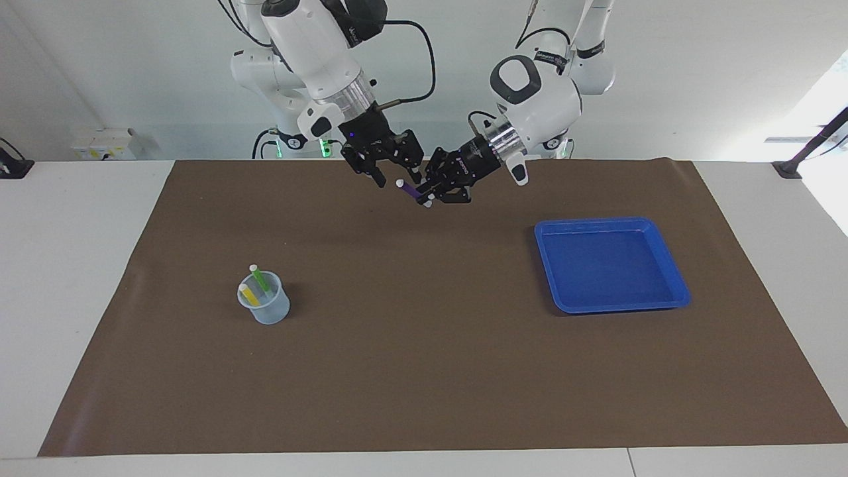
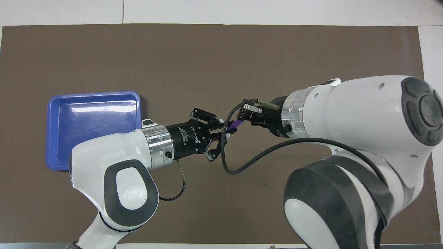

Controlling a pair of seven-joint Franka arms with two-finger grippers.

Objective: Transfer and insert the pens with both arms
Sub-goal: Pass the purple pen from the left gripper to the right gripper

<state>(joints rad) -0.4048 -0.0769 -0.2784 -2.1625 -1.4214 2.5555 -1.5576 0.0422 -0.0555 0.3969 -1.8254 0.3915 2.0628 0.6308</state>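
The purple pen [image 1: 410, 191] hangs in the air over the brown mat, tilted, with a whitish cap at each visible end. My left gripper [image 1: 428, 194] is shut on its lower part. My right gripper [image 1: 397, 177] is open, with its fingers on either side of the pen's upper cap end. In the overhead view the purple pen [image 2: 235, 123] spans the gap between the left gripper [image 2: 226, 133] and the right gripper [image 2: 245, 116]. The yellow pen [image 1: 248, 293] and the green pen [image 1: 260, 279] stand in a clear cup [image 1: 265, 306] toward the right arm's end.
A blue tray [image 1: 609, 295] with nothing in it lies on the brown mat [image 1: 424, 371] toward the left arm's end; it also shows in the overhead view [image 2: 57, 138]. In the overhead view the right arm hides the cup.
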